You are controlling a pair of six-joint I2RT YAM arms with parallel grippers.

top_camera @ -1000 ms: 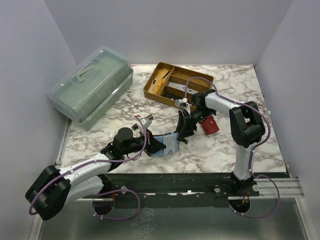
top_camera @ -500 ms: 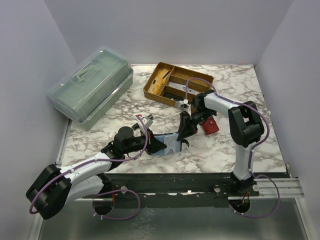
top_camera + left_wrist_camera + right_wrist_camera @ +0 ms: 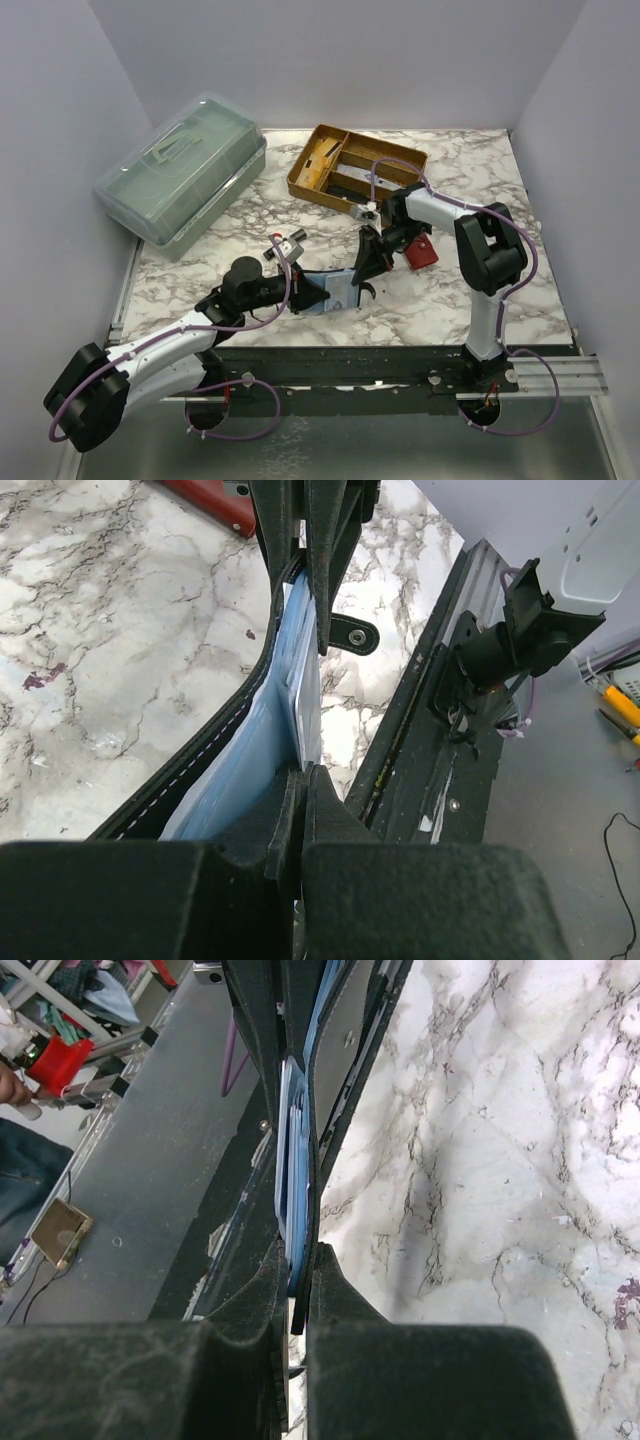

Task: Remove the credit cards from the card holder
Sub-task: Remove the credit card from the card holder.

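Observation:
A black card holder point(image 3: 335, 290) with a blue lining hangs between my two grippers just above the marble table, near its front edge. My left gripper point(image 3: 308, 291) is shut on its left end and my right gripper point(image 3: 363, 272) is shut on its right end. In the left wrist view my gripper point(image 3: 301, 780) pinches the blue lining inside the stitched black cover point(image 3: 228, 742). A pale blue-grey credit card point(image 3: 306, 705) stands edge-on inside. In the right wrist view my gripper point(image 3: 300, 1265) clamps the black flap and the blue card edges point(image 3: 293, 1150) together.
A red wallet point(image 3: 420, 250) lies just right of the right gripper. A wooden compartment tray point(image 3: 306, 178) stands at the back centre. A large translucent green lidded box point(image 3: 185, 170) sits at the back left. The table's front rail point(image 3: 400, 362) runs close below the holder.
The right gripper has come slightly down and toward the left gripper with the holder's end. The left arm has sunk lower and stretched out. Both grips are unchanged.

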